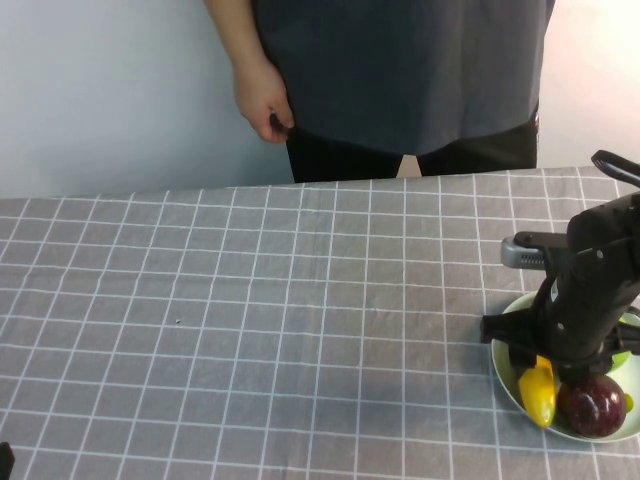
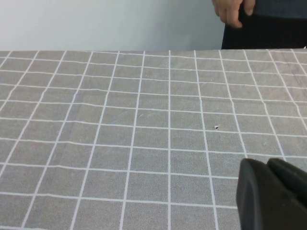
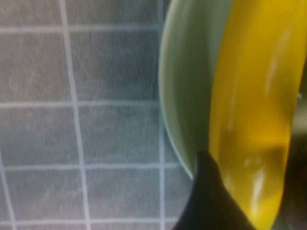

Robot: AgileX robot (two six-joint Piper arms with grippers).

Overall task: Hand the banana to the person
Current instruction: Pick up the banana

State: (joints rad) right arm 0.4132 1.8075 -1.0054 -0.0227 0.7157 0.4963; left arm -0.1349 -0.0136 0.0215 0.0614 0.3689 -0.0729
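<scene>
Nearest me, my left gripper (image 2: 271, 194) is held well above the bare cloth (image 1: 250, 300), fingers pressed together. At the near right, my right gripper (image 1: 560, 365) sits down in the bowl (image 1: 505, 375), open over the banana (image 1: 538, 392), which lies beside a purple fruit (image 1: 592, 405). Beyond the far edge stands the person (image 1: 400, 70), hand (image 1: 262, 100) hanging down.

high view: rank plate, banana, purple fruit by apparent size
1. Plate, though partly hidden.
2/3. Purple fruit and banana: unsure, the right gripper covers much of the banana.
Left gripper idles near the table's front left.
</scene>
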